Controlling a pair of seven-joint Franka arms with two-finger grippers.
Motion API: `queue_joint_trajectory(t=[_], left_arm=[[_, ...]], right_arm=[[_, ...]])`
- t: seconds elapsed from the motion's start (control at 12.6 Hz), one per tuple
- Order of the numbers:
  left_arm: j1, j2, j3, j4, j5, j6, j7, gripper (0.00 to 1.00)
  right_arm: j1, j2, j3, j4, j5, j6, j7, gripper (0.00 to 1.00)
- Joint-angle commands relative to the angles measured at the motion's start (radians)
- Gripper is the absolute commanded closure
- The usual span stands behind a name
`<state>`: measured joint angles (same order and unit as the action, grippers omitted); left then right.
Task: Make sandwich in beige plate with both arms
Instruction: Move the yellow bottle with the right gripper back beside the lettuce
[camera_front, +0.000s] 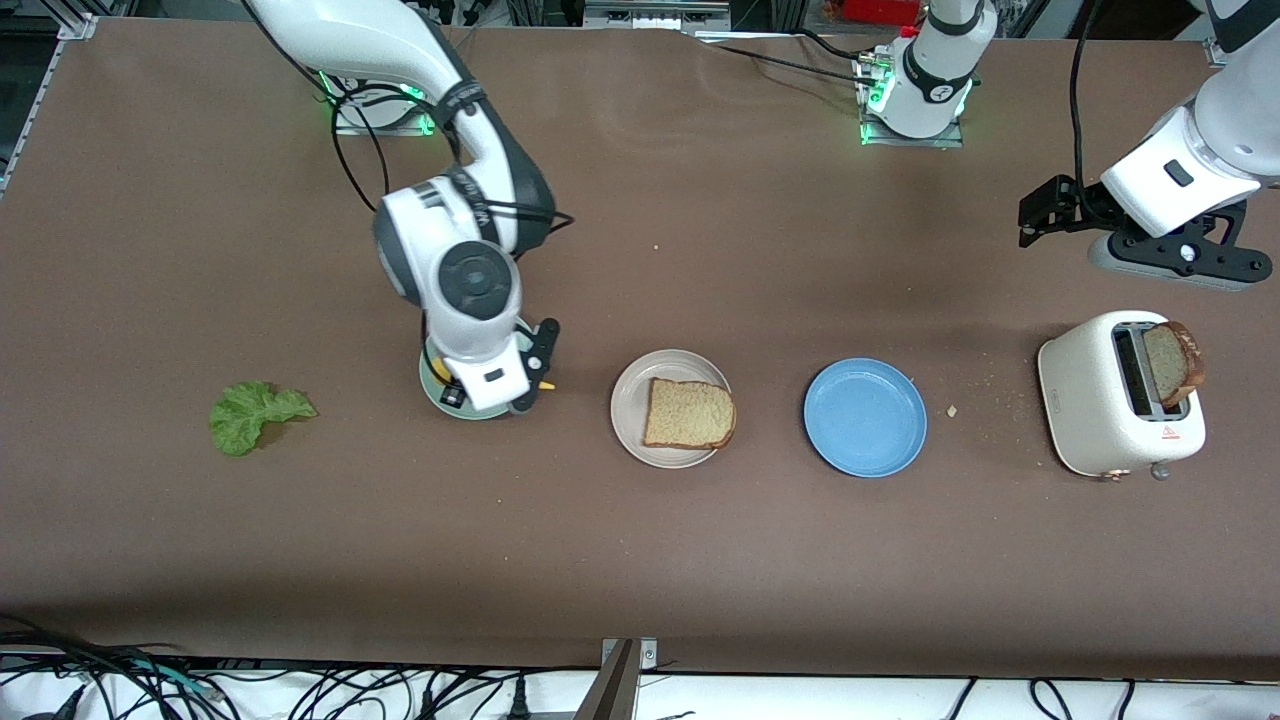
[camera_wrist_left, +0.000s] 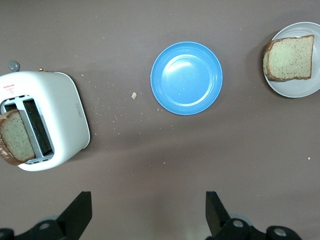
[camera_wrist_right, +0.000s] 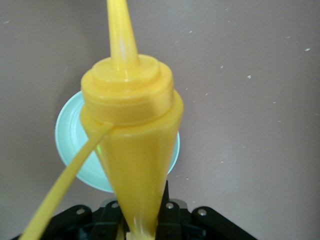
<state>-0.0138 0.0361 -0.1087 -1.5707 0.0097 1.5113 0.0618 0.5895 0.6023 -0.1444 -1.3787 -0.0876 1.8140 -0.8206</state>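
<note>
The beige plate (camera_front: 632, 425) lies near the middle of the table (camera_front: 700, 560); one slice of bread (camera_front: 689, 414) lies flat on it, reaching past the rim on the side toward the left arm's end; no second slice or leaf is on it. The lettuce leaf (camera_front: 250, 414) lies on the bare table toward the right arm's end, well apart from the plate. A mint-green plate (camera_wrist_right: 67, 145) lies between the leaf and the beige plate; the right gripper (camera_front: 500, 385) is over it, its fingers clamped on a yellow squeeze bottle (camera_wrist_right: 132, 150). A blue plate (camera_front: 865, 417) lies just beside the beige plate toward the left arm's end; a white toaster (camera_front: 1100, 405) stands farther that way, with a toasted slice (camera_front: 1170, 362) upright in one slot. The left gripper (camera_wrist_left: 149, 220) waits above the toaster area, its fingers spread wide with nothing between them.
</note>
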Motion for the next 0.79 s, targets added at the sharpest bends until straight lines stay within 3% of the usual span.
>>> queue_joint_trajectory(t=[0.0,0.32,0.71], left_arm=[[0.009,-0.004,-0.003,0.014,-0.025,-0.020,0.010,0.00],[0.009,-0.004,-0.003,0.014,-0.025,-0.020,0.010,0.00],[0.009,-0.002,-0.003,0.014,-0.027,-0.020,0.010,0.00]], right_arm=[[-0.156,-0.084,0.051,-0.092,0.145,0.010,-0.232,1.00],[-0.336,-0.064,0.054,-0.097,0.354,-0.028,-0.594,1.00],[-0.606,0.079,0.109,-0.094,0.615,-0.097,-1.108,1.00]])
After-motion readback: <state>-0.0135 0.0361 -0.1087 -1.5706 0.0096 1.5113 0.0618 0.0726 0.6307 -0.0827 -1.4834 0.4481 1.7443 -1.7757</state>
